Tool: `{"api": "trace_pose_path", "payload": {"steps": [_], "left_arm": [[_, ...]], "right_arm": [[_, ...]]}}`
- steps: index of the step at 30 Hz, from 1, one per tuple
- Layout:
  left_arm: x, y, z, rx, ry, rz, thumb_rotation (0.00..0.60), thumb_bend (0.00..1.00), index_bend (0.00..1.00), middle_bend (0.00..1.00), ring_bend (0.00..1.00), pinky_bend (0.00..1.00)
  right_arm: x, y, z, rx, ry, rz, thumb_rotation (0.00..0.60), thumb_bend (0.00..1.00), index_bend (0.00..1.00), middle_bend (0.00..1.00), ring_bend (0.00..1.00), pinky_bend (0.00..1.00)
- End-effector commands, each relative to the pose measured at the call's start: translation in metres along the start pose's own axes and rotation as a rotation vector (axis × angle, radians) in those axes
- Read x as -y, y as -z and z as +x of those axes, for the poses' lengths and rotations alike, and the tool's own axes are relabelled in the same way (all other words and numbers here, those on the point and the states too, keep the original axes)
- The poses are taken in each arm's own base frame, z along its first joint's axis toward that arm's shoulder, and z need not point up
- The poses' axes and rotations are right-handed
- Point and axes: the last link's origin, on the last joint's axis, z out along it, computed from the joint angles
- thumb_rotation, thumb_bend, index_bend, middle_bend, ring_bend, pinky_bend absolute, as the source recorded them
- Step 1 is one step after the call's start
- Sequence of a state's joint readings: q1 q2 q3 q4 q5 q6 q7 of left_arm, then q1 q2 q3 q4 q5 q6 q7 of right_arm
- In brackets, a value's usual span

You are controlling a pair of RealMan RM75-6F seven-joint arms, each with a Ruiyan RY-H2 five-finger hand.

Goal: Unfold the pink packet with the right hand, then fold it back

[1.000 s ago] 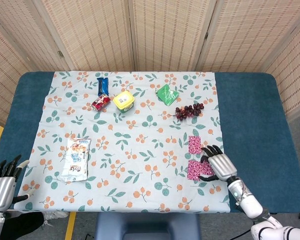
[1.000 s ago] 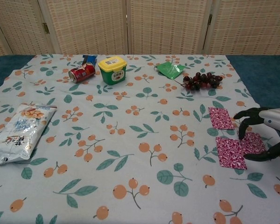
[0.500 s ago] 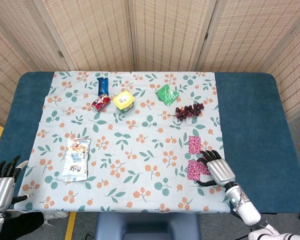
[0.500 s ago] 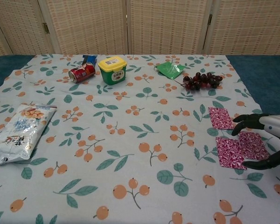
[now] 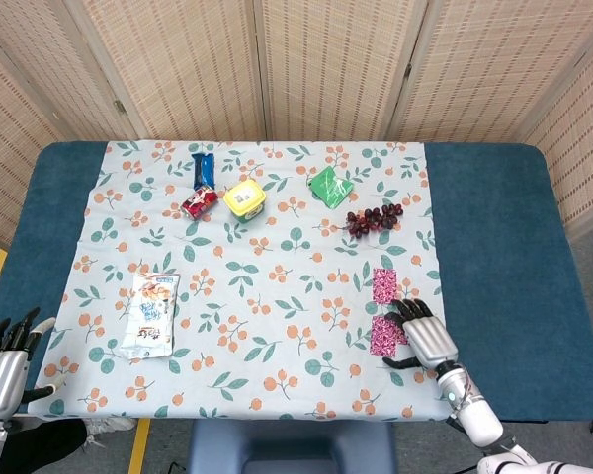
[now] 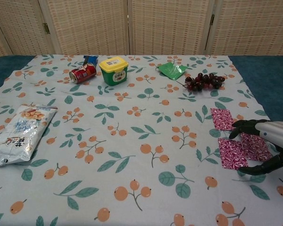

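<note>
Pink packet (image 6: 233, 146) unfolded, right hand (image 6: 266, 143) now farther left over it

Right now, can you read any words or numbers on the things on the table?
None can be read.
Snack bag: blue and red characters on it, too blurred to read.
Yellow tub: white label on the lid, print too small.
Red can: white marks, unreadable.
Blue bar: print too small.
Green packet and pink packet: no words show.
</note>
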State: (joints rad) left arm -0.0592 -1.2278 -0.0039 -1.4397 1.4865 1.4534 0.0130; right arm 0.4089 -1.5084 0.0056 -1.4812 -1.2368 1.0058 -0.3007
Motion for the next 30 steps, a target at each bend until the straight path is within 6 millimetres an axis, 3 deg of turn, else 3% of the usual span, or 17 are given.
{"api": "trace_pose_path", "payload": {"steps": [1, 30], "left_arm": [[-0.0001, -0.0003, 0.0005, -0.002, 0.0, -0.001, 0.6, 0.21, 0.2, 0.08, 0.16, 0.0], [0.0046, 0.0011, -0.003, 0.01, 0.003, 0.011, 0.6, 0.22, 0.2, 0.08, 0.16, 0.0]], "right_arm": [[-0.0002, -0.0012, 0.0004, -0.003, 0.001, -0.003, 0.356, 0.24, 0.19, 0.08, 0.0, 0.0], [0.0063, -0.0078, -0.0061, -0.021, 0.066, 0.0, 0.356, 0.24, 0.19, 0.08, 0.0, 0.0]]}}
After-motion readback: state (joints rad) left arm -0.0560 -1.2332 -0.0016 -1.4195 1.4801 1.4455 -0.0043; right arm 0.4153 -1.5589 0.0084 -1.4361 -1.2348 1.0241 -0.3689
